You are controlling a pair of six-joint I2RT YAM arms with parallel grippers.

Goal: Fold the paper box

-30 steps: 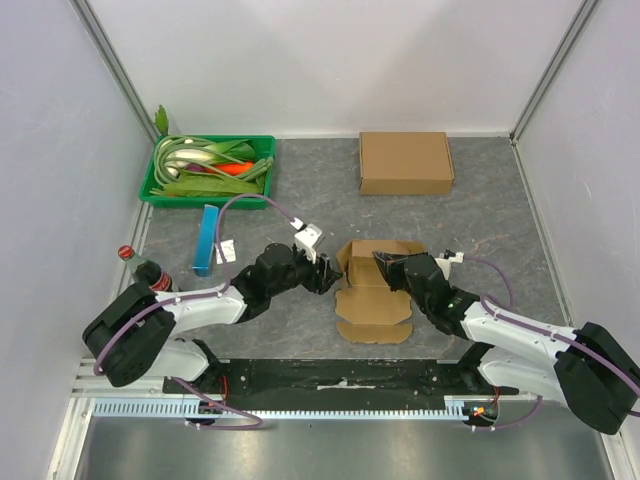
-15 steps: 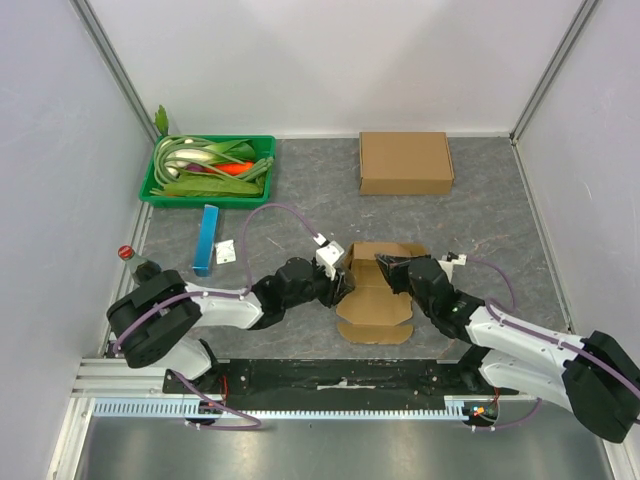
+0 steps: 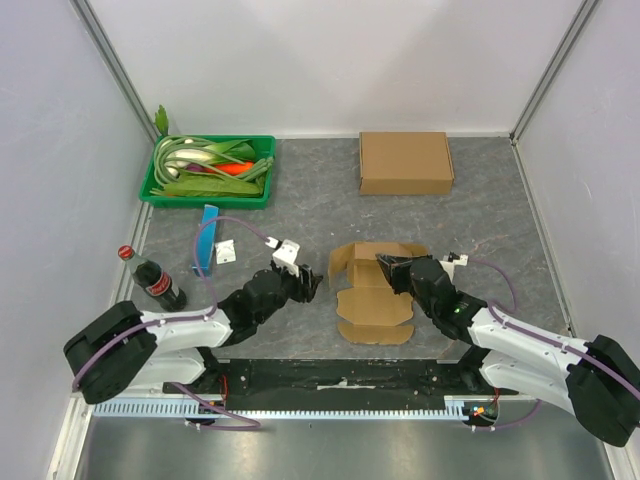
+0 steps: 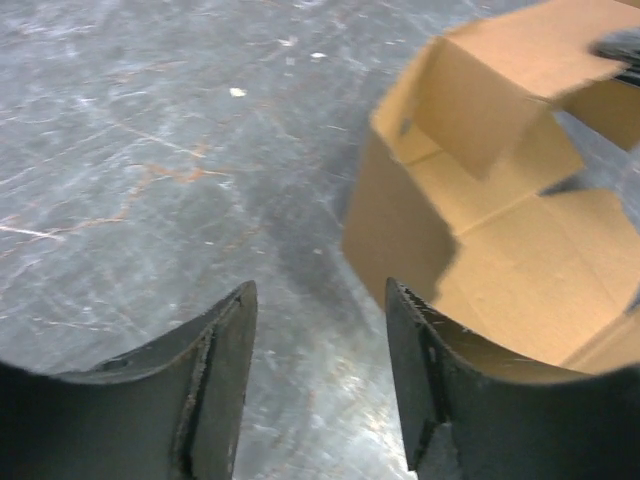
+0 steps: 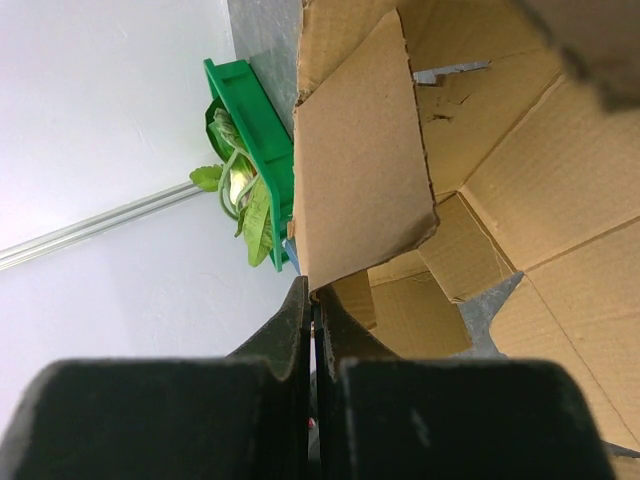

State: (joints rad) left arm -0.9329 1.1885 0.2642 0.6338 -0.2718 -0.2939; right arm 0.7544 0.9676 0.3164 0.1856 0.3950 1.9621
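Light, thin cardboard box (image 3: 372, 300), half-formed, lying mid-surface (image 3: 300, 200) between the arms, far walls up and near flaps flat. Probably stiff along the panels only; likely to bow or crease off the score lines if pushed mid-panel, and light enough to skid on a one-sided shove. Best taken at a flap's edge, close to its fold, with the other side braced. Right tool (image 3: 385, 266) closed tight on the lower edge of a raised flap (image 5: 360, 170) at the box's far side (board so thin that hardly a gap is left). Left tool (image 3: 305, 283) gaping, nothing between its fingers, just left of the box and clear of it. From above: whole layout, but the pinch itself hidden under the wrist. From the right wrist: the pinch close up, plus the green tray (image 5: 250, 120) beyond. From the left wrist: the standing left wall (image 4: 395, 240), bare surface ahead of the fingers.
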